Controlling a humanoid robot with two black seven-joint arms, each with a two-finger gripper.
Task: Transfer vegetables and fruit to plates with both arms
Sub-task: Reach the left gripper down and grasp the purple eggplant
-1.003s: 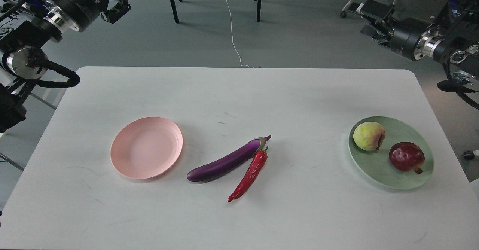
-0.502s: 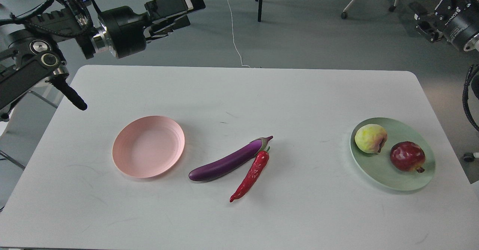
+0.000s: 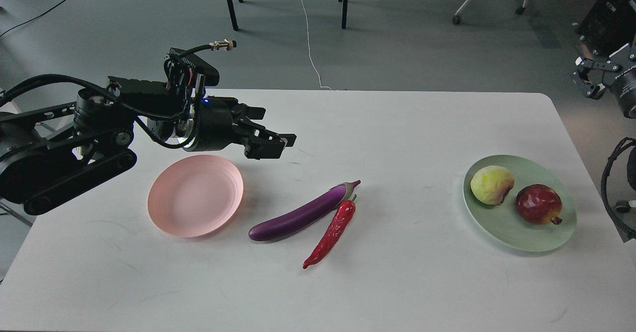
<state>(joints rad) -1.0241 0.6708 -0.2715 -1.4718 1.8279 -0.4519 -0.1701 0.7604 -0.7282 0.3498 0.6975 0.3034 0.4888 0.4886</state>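
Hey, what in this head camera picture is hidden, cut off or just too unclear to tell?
- Right claw, head view: small and dark at the right edge; it is open, and its arm is cut off.
- Pink plate: its far rim lies under the left claw's wrist.

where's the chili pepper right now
In the head view the chili pepper lies on the white table near its middle, stem end touching the eggplant, right of the pink plate.
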